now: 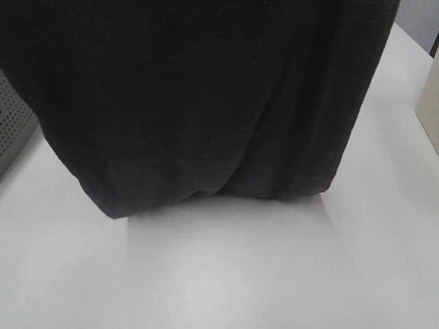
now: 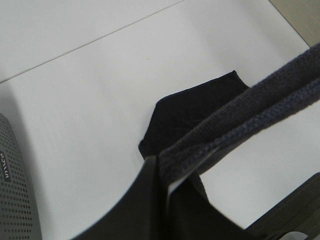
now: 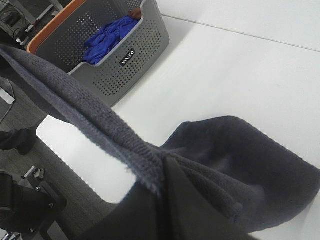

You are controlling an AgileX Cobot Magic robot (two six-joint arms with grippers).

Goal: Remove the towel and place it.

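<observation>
the desk (image 1: pixel 226 274) is plain white and smooth, and a thin seam (image 2: pixel 100 38) runs across it. the lower end of the dark towel (image 1: pixel 206 103) rests bunched on it near the middle, throwing a soft shadow. a grey perforated basket (image 3: pixel 105 55) stands on the desk's left side, near the edge. a pale beige thing (image 1: pixel 430 110), cut off by the frame, sits at the right.

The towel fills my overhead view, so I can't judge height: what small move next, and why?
Probably lower both arms together to lay it down. The towel hangs stretched between the left gripper and right gripper, both pinching its hem, and its bottom edge bunches on the table.
</observation>
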